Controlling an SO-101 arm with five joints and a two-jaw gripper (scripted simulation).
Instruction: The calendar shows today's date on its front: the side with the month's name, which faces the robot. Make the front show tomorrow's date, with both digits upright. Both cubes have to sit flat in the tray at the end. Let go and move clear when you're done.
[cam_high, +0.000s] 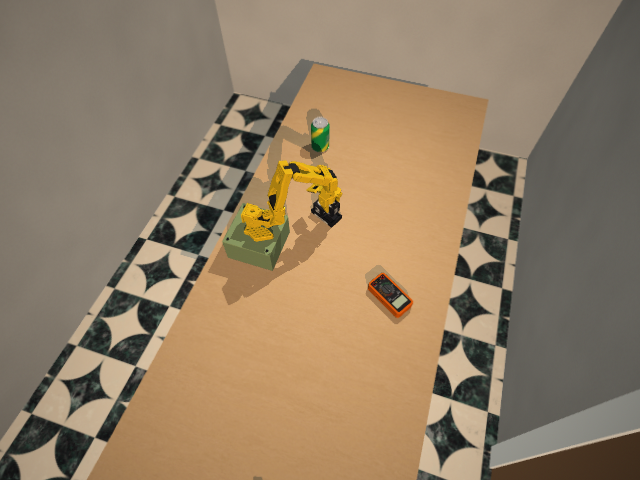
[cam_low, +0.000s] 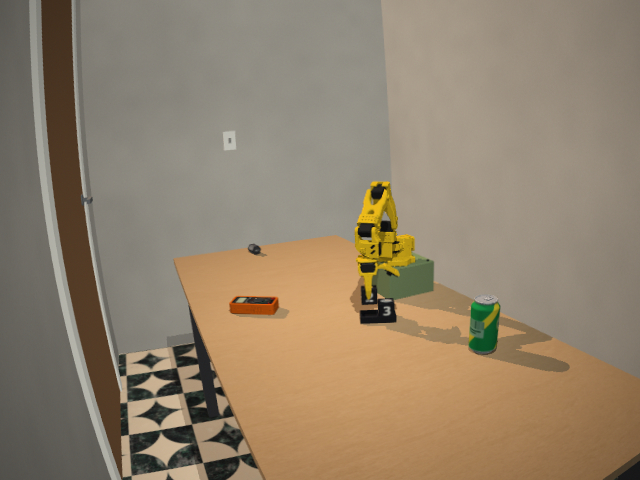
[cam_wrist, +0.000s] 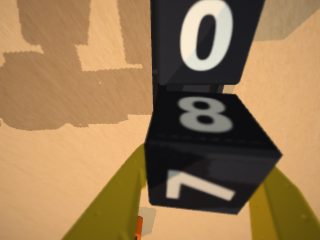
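Worktop (cam_high: 330, 361) of pale wood fills your narrow room, with grey walls and a star-patterned floor (cam_high: 155, 289) either side. Your tool (cam_wrist: 200, 210) grips a black cube (cam_wrist: 207, 150), faces 8 and 7 showing, just above the tray (cam_low: 373, 316) where the other cube (cam_low: 386, 308) sits. From the top, a green can (cam_high: 320, 135) stands at 12 o'clock and an orange meter (cam_high: 390, 294) at 5 o'clock.

Black cubes (cam_wrist: 210, 155), white digits; green-yellow can (cam_low: 484, 323).

We counted two black number cubes (cam_wrist: 210, 155), one tray (cam_low: 371, 316), one soda can (cam_low: 484, 323) and one orange multimeter (cam_low: 253, 304).
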